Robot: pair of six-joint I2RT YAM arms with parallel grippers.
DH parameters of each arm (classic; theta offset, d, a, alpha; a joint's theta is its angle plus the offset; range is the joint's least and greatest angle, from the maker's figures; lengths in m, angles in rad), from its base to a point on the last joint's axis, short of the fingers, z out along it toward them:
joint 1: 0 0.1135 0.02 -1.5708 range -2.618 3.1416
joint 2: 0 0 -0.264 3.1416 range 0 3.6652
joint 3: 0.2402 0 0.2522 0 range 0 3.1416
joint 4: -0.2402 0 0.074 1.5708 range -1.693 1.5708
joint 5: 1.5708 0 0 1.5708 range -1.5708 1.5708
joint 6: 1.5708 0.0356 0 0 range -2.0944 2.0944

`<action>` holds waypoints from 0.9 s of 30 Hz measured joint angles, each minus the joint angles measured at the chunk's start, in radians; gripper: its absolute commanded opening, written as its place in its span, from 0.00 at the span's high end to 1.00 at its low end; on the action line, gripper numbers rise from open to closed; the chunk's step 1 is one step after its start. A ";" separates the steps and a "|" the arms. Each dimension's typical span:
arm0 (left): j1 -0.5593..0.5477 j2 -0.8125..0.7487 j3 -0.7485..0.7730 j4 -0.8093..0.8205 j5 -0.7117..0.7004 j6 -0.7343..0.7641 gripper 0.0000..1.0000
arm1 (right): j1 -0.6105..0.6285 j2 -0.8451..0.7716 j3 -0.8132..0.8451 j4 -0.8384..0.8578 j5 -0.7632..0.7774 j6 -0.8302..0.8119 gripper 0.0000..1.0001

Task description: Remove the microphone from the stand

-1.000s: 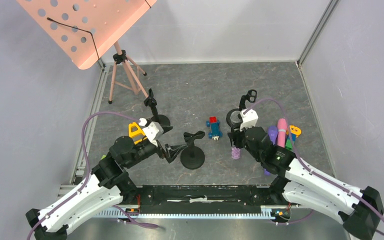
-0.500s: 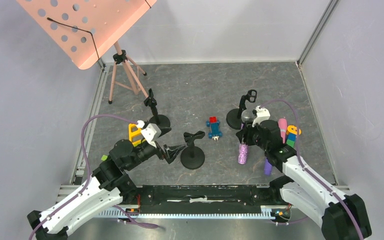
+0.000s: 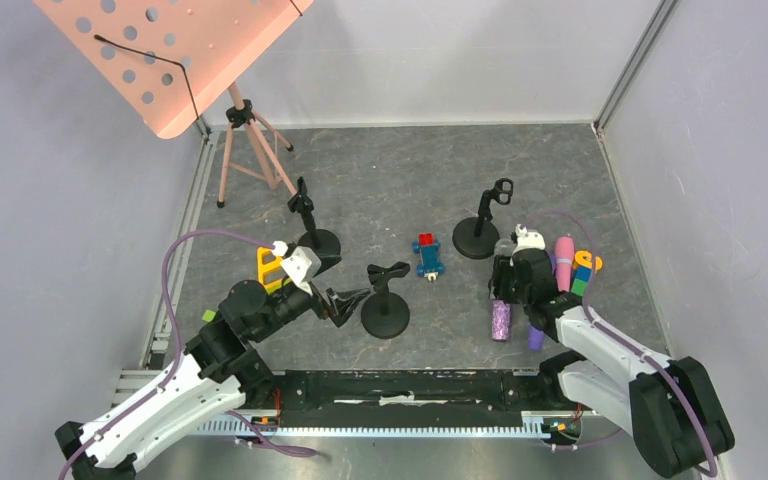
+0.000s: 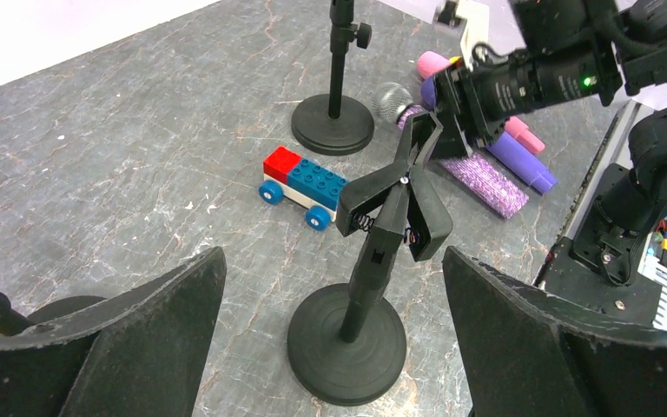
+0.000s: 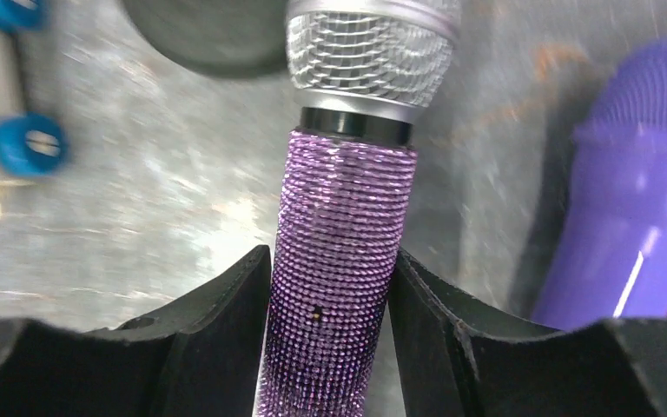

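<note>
At the near right, the right gripper (image 5: pixel 334 291) pinches the glittery purple microphone (image 3: pixel 501 321), clear of every stand and down by the table beside a plain purple microphone (image 3: pixel 536 337), so releasing and lifting away looks next; farther left, the left gripper (image 4: pixel 330 261) gapes empty just short of the bare clip stand (image 4: pixel 347 347).

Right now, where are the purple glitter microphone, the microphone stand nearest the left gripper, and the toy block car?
purple glitter microphone (image 5: pixel 339 261), right wrist view, on its handle.
microphone stand (image 4: pixel 372 261), left wrist view, on its post.
toy block car (image 4: pixel 317 181), left wrist view, on its blue bricks.
</note>
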 measured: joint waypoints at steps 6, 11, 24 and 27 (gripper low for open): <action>0.000 -0.002 -0.001 0.000 0.000 -0.008 0.00 | -0.001 0.030 -0.034 -0.010 0.066 0.000 0.39; 0.000 -0.004 -0.002 0.000 0.001 -0.014 0.00 | -0.001 0.017 -0.037 -0.022 0.092 0.003 0.29; 0.000 -0.006 -0.002 0.000 0.002 -0.014 0.00 | -0.001 -0.170 -0.034 -0.096 0.047 -0.016 0.43; 0.000 -0.003 -0.002 -0.001 0.002 -0.014 0.00 | -0.001 -0.121 -0.031 -0.107 0.046 -0.016 0.46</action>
